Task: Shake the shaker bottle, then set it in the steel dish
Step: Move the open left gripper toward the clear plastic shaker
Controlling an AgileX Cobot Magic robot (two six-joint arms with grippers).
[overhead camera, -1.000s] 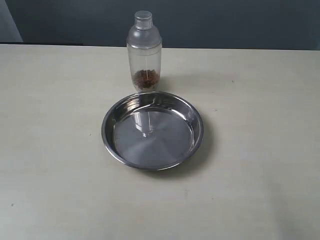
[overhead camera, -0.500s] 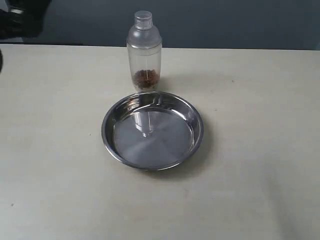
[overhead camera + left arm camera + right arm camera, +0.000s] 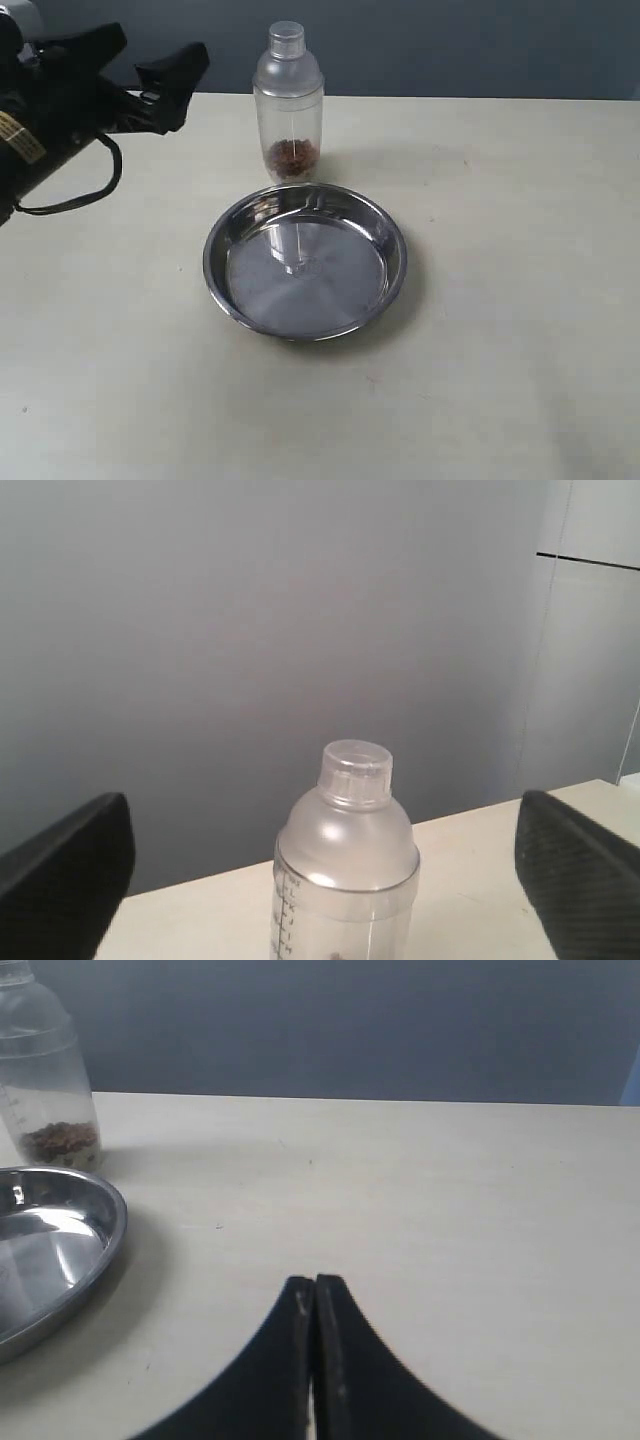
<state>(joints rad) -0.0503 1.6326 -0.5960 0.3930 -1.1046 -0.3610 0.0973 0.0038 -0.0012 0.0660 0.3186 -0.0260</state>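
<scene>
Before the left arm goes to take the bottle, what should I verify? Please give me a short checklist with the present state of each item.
1. Left gripper open: ok, jaws wide apart.
2. Bottle upright with cap on: ok, it stands on the table behind the dish.
3. Bottle centred between the jaws: ok in the left wrist view.
4. Gripper around the bottle: not ok, it is to the left of it, apart.
5. Grip height on the bottle: cannot tell.
6. Right gripper out of the way: ok, shut, away from the bottle.
</scene>
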